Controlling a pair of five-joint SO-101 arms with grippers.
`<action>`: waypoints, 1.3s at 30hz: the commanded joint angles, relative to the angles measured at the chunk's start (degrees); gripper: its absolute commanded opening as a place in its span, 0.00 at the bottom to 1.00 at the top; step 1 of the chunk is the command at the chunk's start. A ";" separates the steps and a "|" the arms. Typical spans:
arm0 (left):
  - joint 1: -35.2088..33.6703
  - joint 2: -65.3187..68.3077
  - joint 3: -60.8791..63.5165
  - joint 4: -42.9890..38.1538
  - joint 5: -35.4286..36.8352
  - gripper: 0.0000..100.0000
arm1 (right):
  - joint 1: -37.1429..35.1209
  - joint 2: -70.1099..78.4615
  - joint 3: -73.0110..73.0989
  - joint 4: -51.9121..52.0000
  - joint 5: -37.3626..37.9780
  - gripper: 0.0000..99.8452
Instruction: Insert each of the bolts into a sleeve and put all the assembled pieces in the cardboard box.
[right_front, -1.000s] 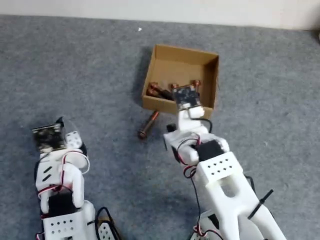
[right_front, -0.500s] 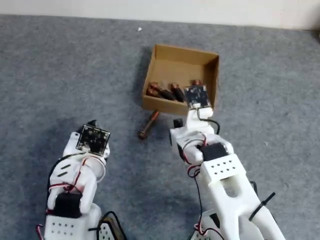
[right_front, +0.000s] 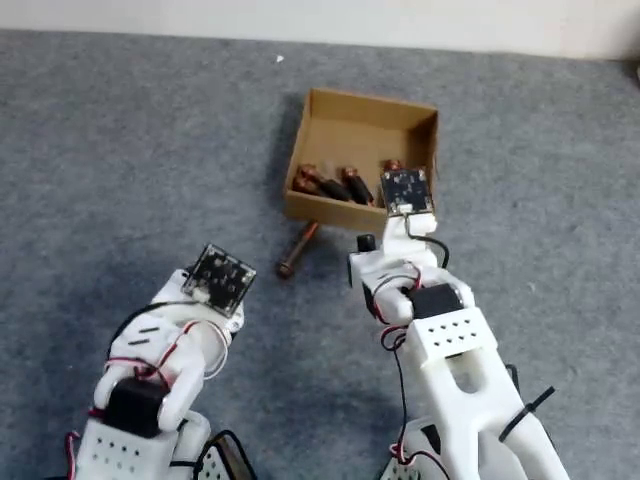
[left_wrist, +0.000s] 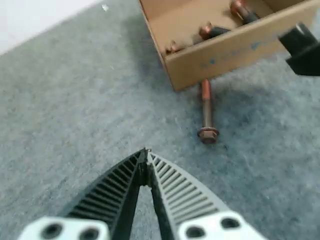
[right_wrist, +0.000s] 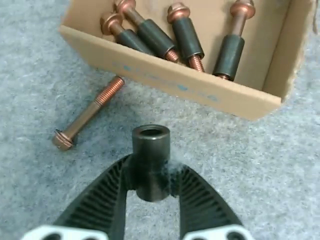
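**Bolt-and-sleeve assembly, one bolt outstanding.** The box (right_front: 330, 210) sits at upper centre of the high view on grey carpet (right_front: 150, 130). Four assembled pieces (right_wrist: 185, 37) lie inside it, side by side. One bare bolt (right_front: 297, 249) lies slanted on the carpet just below the box's lower-left corner. Its flanged head points toward the lower left and its threaded tip is at the box wall; whether tip and wall touch cannot be told.

The right gripper (right_wrist: 151, 169) is at the box's lower-right corner in the high view. It clamps a dark sleeve (right_wrist: 150, 150) around the half nearer the wrist, leaving the open bore end free. The left gripper (left_wrist: 146, 155), at lower left of the high view, has its jaws pressed together with nothing between them. The bolt lies ahead of it, apart.

**Handling (judged).** The bolt appears to be plated steel: stiff, dense for its size and not fragile. Its round shank is likely to roll if nudged from one side. The best hold is probably across the shank close to the head, which leaves the threaded length free to enter the bore. The left jaws must part before that hold can be taken.

The sleeve looks rigid and smooth-walled, so it may pivot or slip between the ribbed jaws when the bolt pushes on its end. Insertion therefore calls for closely aligned axes and a light push.
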 joint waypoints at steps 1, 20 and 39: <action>0.92 14.37 -8.04 -2.73 -0.62 0.03 | 0.75 -2.07 -0.57 -1.89 -0.79 0.00; 7.16 64.04 -27.12 -16.70 -0.70 0.17 | 2.15 -2.24 -0.66 -1.89 -0.79 0.00; 6.64 104.66 -57.80 -19.34 -0.53 0.17 | 7.25 -2.24 -0.66 -1.89 -0.79 0.00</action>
